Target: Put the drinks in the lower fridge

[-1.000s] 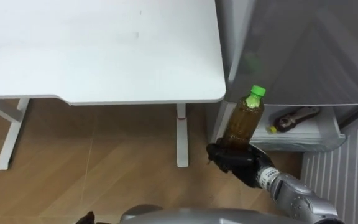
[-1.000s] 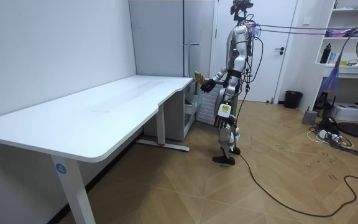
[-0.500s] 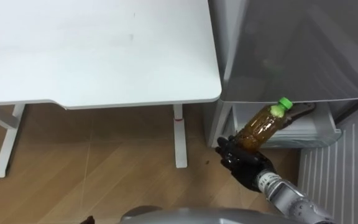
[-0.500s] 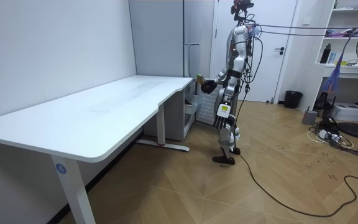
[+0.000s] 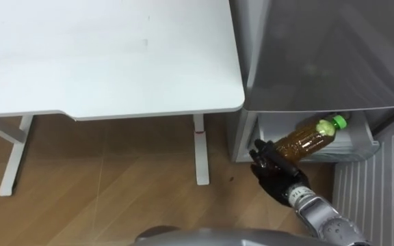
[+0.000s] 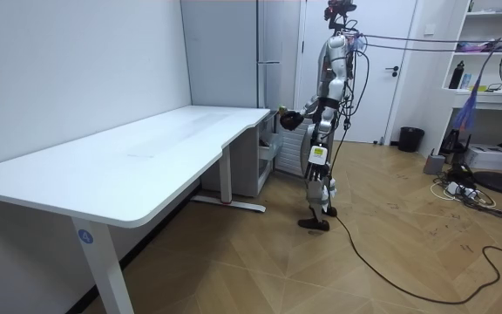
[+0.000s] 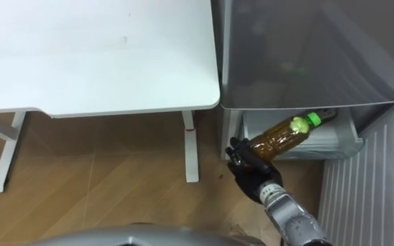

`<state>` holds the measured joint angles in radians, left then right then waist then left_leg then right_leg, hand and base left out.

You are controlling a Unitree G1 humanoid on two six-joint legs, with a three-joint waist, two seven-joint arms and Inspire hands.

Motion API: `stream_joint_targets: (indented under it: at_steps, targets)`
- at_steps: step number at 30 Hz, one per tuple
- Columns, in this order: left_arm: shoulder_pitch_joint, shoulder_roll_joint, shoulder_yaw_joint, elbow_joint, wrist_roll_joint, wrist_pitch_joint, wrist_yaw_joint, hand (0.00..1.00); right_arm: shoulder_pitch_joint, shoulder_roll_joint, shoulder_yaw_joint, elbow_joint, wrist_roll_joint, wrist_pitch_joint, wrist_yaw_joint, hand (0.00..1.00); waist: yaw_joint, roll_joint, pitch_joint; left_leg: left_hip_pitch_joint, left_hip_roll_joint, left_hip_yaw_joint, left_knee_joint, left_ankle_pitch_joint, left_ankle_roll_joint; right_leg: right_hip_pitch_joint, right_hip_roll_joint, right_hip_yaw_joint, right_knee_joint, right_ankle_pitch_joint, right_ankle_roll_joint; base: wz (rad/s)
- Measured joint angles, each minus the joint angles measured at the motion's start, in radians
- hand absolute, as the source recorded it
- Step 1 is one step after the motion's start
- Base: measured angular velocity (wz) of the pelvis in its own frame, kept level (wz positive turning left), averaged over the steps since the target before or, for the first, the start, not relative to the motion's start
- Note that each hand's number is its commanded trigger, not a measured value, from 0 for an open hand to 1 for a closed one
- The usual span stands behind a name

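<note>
1. Position: in the room view, the robot stands upright on the wooden floor (image 6: 260,262) at the far end of the white surface (image 5: 108,55), facing the grey fridge (image 5: 320,55).

2. Right hand: the right hand (image 5: 273,167) reaches forward from the lower right of the eye views. Its fingers are clamped round the base end of the bottle (image 5: 310,137). In the room view, this hand (image 6: 291,117) is raised to about waist height, close to the fridge front.

3. Task item: the bottle holds amber liquid and has a green cap (image 5: 338,122). It is tilted almost flat, with the cap pointing up and to the right. The cap end lies in front of the opening of the lower compartment (image 5: 353,149). Whether the bottle touches the compartment cannot be told.

4. Lower compartment: it stands open below the closed grey upper door. A dark item (image 7: 328,112) lies inside it, just behind the cap; what it is cannot be told.

5. Fridge door: the ribbed white inner panel of the open lower door (image 5: 368,198) is to the right of the arm.

6. Left hand: in the room view, the left hand (image 6: 312,164) hangs beside the hip.

7. Surface: the corner of the surface is just beside the fridge's left wall.
</note>
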<state>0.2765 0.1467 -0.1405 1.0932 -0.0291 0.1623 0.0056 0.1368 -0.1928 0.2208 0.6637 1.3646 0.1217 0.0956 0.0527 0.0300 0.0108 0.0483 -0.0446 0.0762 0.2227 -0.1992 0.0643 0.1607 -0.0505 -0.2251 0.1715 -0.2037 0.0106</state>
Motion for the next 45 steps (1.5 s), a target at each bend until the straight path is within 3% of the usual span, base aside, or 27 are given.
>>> stream_joint_targets:
  at_steps: [6, 15, 29, 34, 36, 38, 42, 45]
  targets:
    - [0.012, -0.013, 0.000, 0.000, 0.002, 0.007, -0.019, 0.00, -0.001, 0.006, -0.020, 0.014, 0.126, -0.039, -0.029, 1.00, 0.003, 0.000, -0.0001, 0.000, 0.000, 0.000, 0.006, 0.000, 0.000, -0.002, 0.000, 0.002, -0.005, -0.002, 0.000, 0.00]
    - [0.029, -0.014, 0.001, -0.009, 0.002, 0.007, -0.037, 0.00, 0.000, 0.020, -0.072, 0.044, 0.187, -0.069, -0.050, 1.00, 0.004, -0.002, -0.0004, 0.005, -0.002, 0.000, 0.006, 0.000, 0.000, -0.002, 0.000, 0.005, -0.013, -0.005, 0.001, 0.00]
    - [0.030, -0.014, 0.002, -0.038, 0.005, 0.008, -0.043, 0.00, -0.006, 0.027, -0.098, 0.043, 0.236, -0.078, -0.077, 1.00, 0.006, 0.014, -0.0047, -0.008, -0.003, -0.007, -0.003, 0.000, 0.000, -0.005, 0.001, 0.002, -0.013, -0.005, 0.001, 0.00]
    - [0.004, -0.012, 0.005, -0.044, 0.044, 0.008, -0.056, 0.00, -0.098, 0.028, -0.168, 0.121, 0.276, -0.085, -0.104, 1.00, 0.004, 0.023, -0.0040, -0.056, -0.003, -0.007, 0.002, 0.007, 0.002, -0.053, -0.001, 0.002, 0.000, -0.003, -0.001, 0.01]
    - [-0.026, -0.012, 0.005, -0.044, 0.043, 0.009, -0.056, 0.00, -0.157, 0.028, -0.184, 0.157, 0.286, -0.106, -0.116, 1.00, 0.006, 0.020, -0.0036, -0.089, -0.003, -0.008, 0.010, 0.014, 0.003, -0.089, -0.001, 0.001, 0.007, -0.002, -0.002, 0.00]
    - [-0.051, -0.006, 0.000, -0.042, 0.040, 0.008, -0.056, 0.00, -0.202, 0.027, -0.184, 0.183, 0.292, -0.122, -0.115, 1.00, 0.005, 0.017, -0.0009, -0.112, -0.002, -0.011, 0.017, 0.019, 0.002, -0.115, -0.001, -0.001, 0.016, 0.000, -0.004, 0.06]
    - [-0.102, 0.012, -0.002, -0.036, 0.037, 0.001, -0.049, 0.00, -0.317, 0.030, -0.188, 0.316, 0.281, -0.118, -0.108, 1.00, 0.005, 0.006, 0.0069, -0.151, -0.003, -0.025, 0.017, 0.028, 0.000, -0.147, -0.001, -0.019, 0.016, 0.005, -0.009, 0.10]
    - [-0.124, 0.017, -0.002, -0.033, 0.021, -0.004, -0.039, 0.00, -0.355, 0.029, -0.210, 0.364, 0.279, -0.119, -0.108, 1.00, 0.010, 0.002, 0.0088, -0.191, -0.003, -0.033, 0.022, 0.032, 0.001, -0.182, -0.002, -0.023, 0.017, 0.007, -0.009, 0.11]
